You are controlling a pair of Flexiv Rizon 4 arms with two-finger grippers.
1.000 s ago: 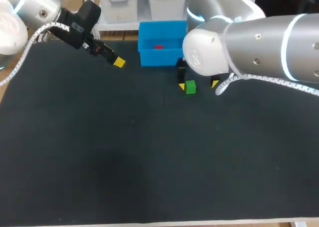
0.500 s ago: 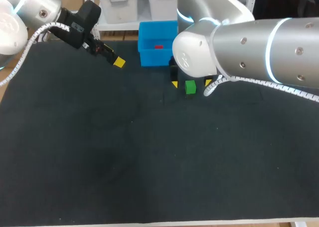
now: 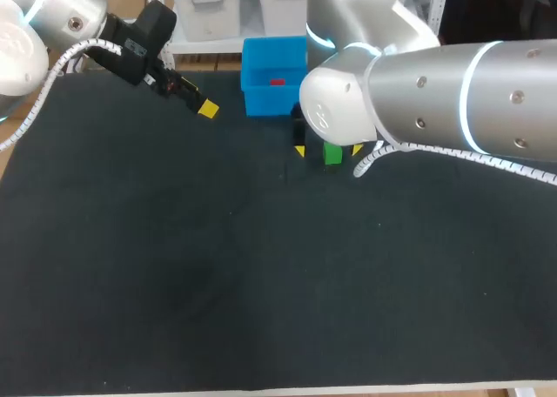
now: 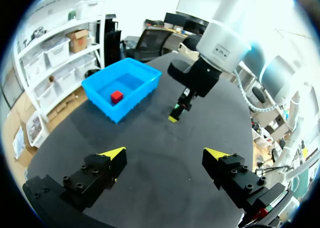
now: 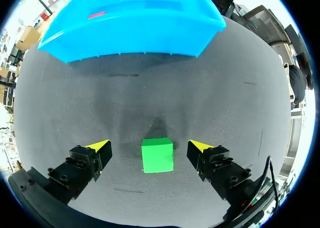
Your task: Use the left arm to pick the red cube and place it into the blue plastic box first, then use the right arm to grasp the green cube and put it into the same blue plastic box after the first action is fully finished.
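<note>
The red cube [image 3: 277, 82] lies inside the blue plastic box [image 3: 261, 97] at the table's far edge; the left wrist view also shows the red cube [image 4: 116, 96] in the blue box [image 4: 102, 97]. On the mat just in front of the box sits the green cube [image 3: 332, 154]. My right gripper [image 3: 328, 150] hangs open over it, a yellow tip on each side. In the right wrist view the green cube [image 5: 157, 155] lies between the open fingers of the right gripper [image 5: 149, 147], untouched, with the blue box [image 5: 150, 35] ahead. My left gripper [image 4: 162, 152] is open and empty, off to the box's left.
The black mat covers the table [image 3: 218, 284]. My right arm's large elbow [image 3: 418, 92] hangs over the far right part of the table. The left gripper's yellow tip [image 3: 207, 110] shows to the left of the box.
My right gripper has shifted left, so the green cube now sits midway between its fingers. The left arm has kept still.
</note>
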